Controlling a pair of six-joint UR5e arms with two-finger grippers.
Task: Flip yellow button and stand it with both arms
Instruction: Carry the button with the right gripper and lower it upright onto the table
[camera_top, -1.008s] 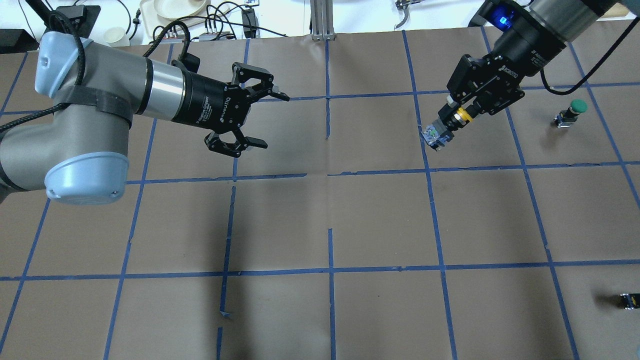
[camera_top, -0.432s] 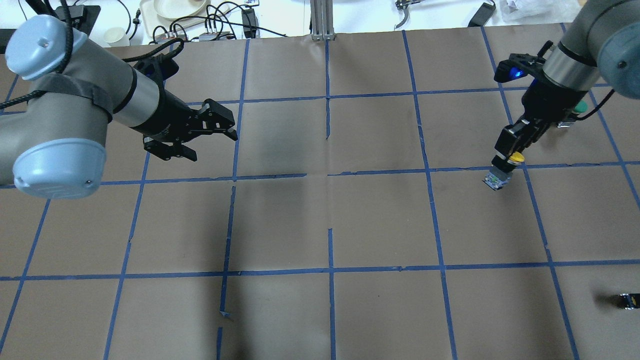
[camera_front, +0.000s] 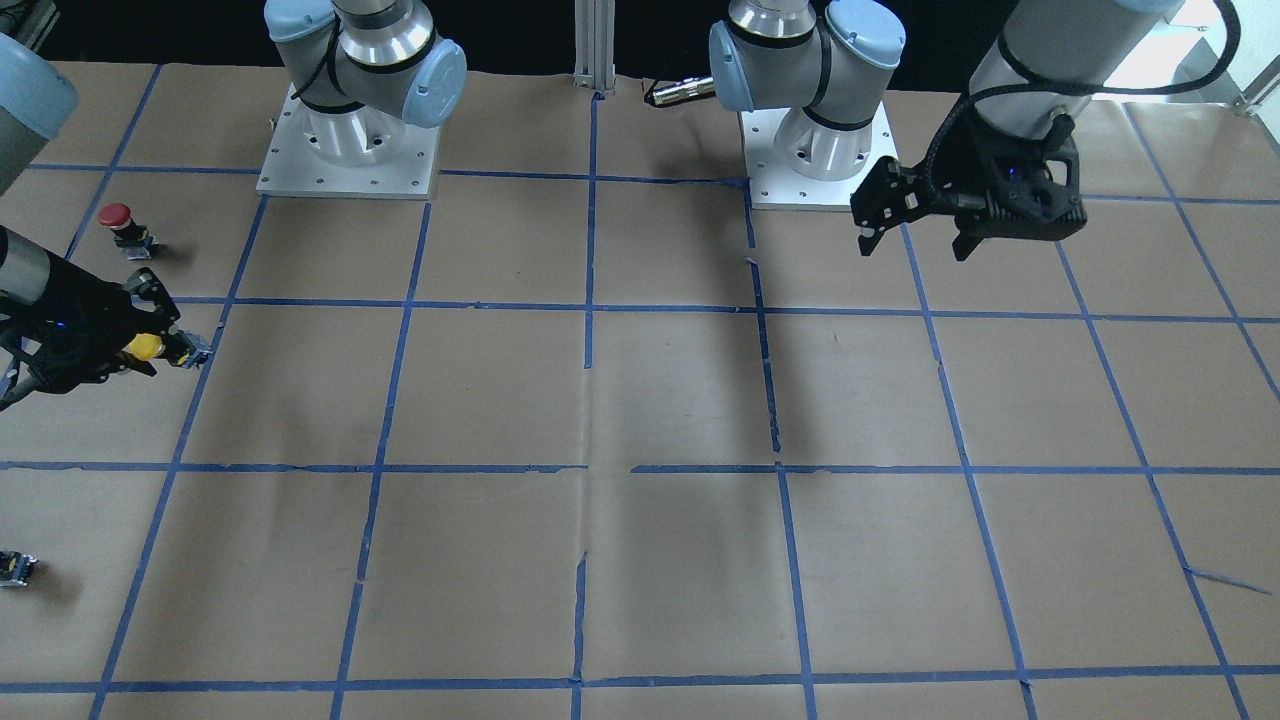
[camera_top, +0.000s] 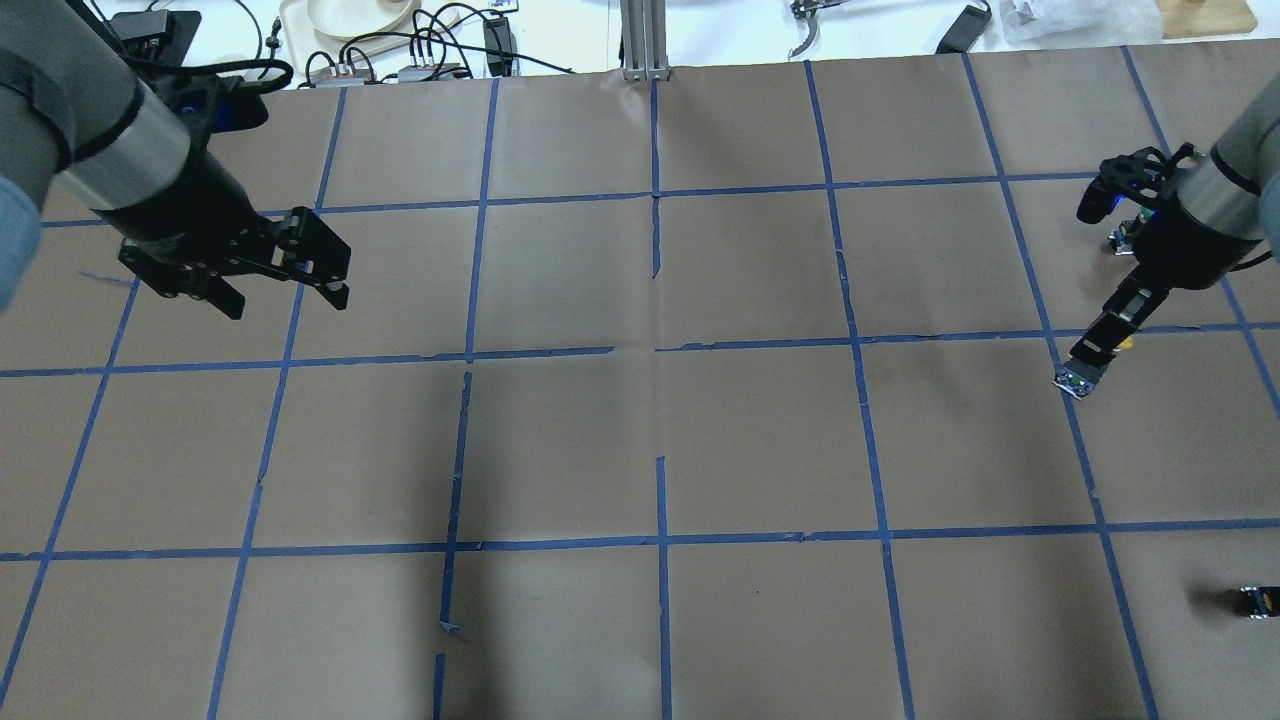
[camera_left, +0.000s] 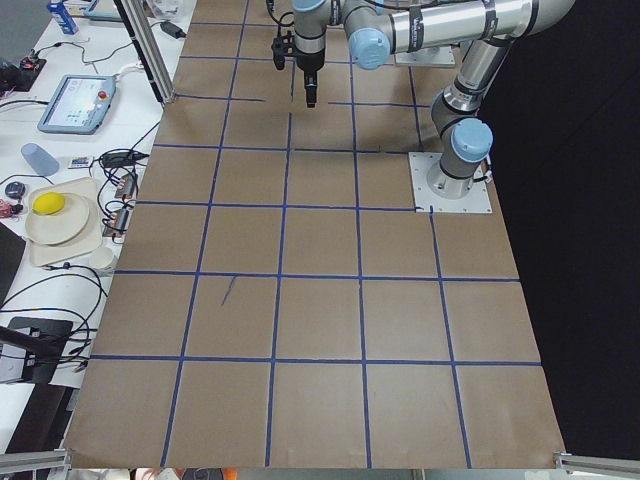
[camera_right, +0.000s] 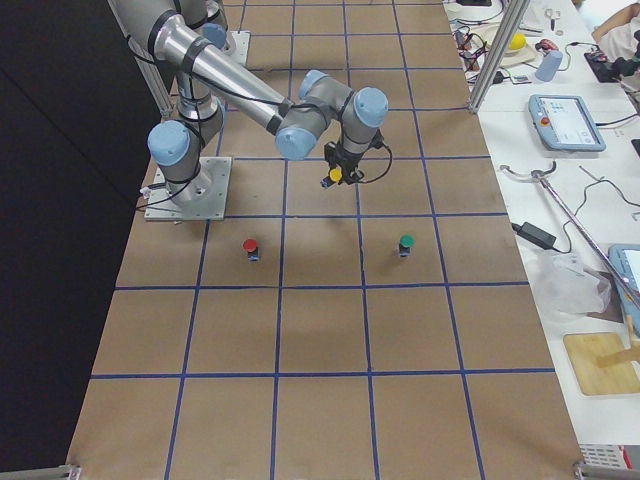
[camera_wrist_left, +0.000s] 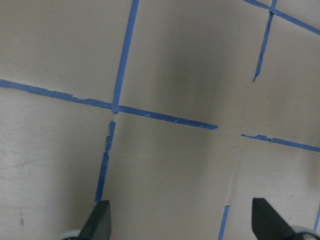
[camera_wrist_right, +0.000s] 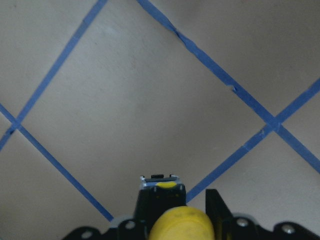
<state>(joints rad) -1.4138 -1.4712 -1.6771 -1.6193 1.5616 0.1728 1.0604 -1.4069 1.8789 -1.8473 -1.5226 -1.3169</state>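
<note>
The right wrist view alone shows the grip close up: the right gripper (camera_wrist_right: 179, 202) has its fingers narrowed onto the yellow button (camera_wrist_right: 178, 225), round yellow cap nearest the camera and the black-and-metal body pointing away over the paper; the overhead view reduces that cap to a thin yellow sliver behind the fingers, with only the pale end of the body plain; the front-facing view gives both cap and body, the button tilted with its body end towards the table's middle; it sits close to the table's (camera_top: 760, 440) right edge, about midway along it, and whether its end touches the paper I cannot tell; the left wrist view shows just two dark fingertips spread wide over bare paper and blue tape, so the left gripper (camera_top: 287, 300) is wide and holds nothing, near the left edge; the exterior right view is the only one with the green button (camera_right: 406, 242) in full, beside a red button (camera_right: 250, 245); a small dark part (camera_top: 1258, 600) lies by the right edge towards the robot; counted: one yellow button, one red, one green, one dark part, two grippers
</note>
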